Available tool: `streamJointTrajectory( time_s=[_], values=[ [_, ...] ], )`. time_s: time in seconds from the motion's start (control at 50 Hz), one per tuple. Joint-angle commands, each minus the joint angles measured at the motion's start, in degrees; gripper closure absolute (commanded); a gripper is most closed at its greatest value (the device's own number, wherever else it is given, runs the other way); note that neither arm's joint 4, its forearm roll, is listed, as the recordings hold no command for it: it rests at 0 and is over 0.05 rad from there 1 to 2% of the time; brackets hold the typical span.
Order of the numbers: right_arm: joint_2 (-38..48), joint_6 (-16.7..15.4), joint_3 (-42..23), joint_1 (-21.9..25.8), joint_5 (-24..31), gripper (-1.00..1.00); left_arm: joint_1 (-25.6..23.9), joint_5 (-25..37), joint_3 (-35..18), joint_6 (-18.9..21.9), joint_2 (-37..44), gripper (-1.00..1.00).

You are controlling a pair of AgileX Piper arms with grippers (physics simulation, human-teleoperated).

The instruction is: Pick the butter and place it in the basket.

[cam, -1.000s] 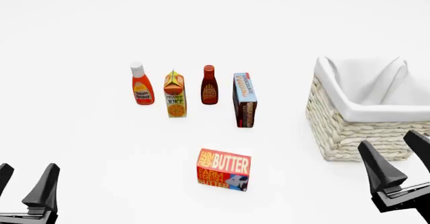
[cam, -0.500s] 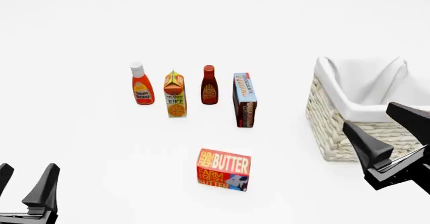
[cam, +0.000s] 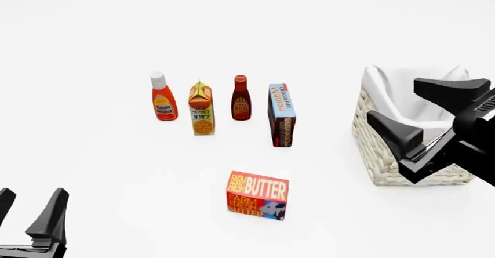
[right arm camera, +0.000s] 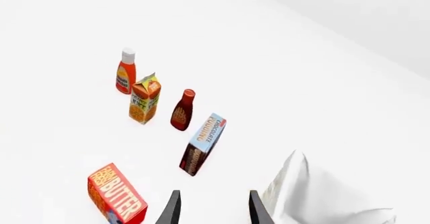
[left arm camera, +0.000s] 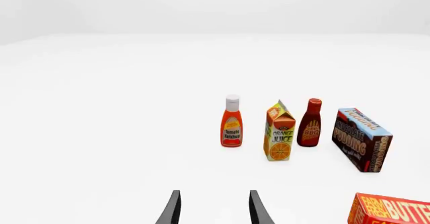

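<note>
The butter, a red-orange box with yellow lettering, lies on the white table at front centre. It also shows in the left wrist view and the right wrist view. The basket, cream wicker with a white liner, stands at the right; its liner shows in the right wrist view. My right gripper is open and empty, raised in front of the basket and up and to the right of the butter. My left gripper is open and empty at the front left, far from the butter.
Behind the butter stands a row: a ketchup bottle, an orange juice carton, a dark sauce bottle and a chocolate pudding box. The pudding box is nearest the basket.
My right gripper has risen from the front right corner and swung up and left across the basket's front, tilting as it went. The left gripper and all the groceries have not moved.
</note>
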Motion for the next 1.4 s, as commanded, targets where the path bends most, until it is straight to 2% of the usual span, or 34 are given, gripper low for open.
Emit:
streamJointTrajectory(
  time_s=[0.02,0.06,0.08,0.26,0.6,0.8,1.0,1.12,1.4],
  values=[
    [4.03,-2.78,-5.77,4.34,4.20,-1.00,0.00,0.00,0.00,0.00,0.00,-1.00],
    [4.68,-4.31,-6.31,6.15,4.76,-1.00,0.00,0.00,0.00,0.00,0.00,-1.00],
    [5.19,-3.96,-6.91,6.16,5.03,-1.00,0.00,0.00,0.00,0.00,0.00,-1.00],
    [9.47,-7.49,-9.92,10.23,6.87,-1.00,0.00,0.00,0.00,0.00,0.00,-1.00],
    [19.73,-8.80,-20.68,13.78,11.82,-1.00,0.00,0.00,0.00,0.00,0.00,-1.00],
    [26.46,-11.73,-29.19,16.40,17.13,-1.00,0.00,0.00,0.00,0.00,0.00,-1.00],
    [32.15,-14.25,-32.34,19.96,20.35,-1.00,0.00,0.00,0.00,0.00,0.00,-1.00],
    [35.25,-14.52,-34.20,21.59,22.99,-1.00,0.00,0.00,0.00,0.00,0.00,-1.00],
    [39.30,-15.77,-37.76,21.86,25.75,-1.00,0.00,0.00,0.00,0.00,0.00,-1.00]
  ],
)
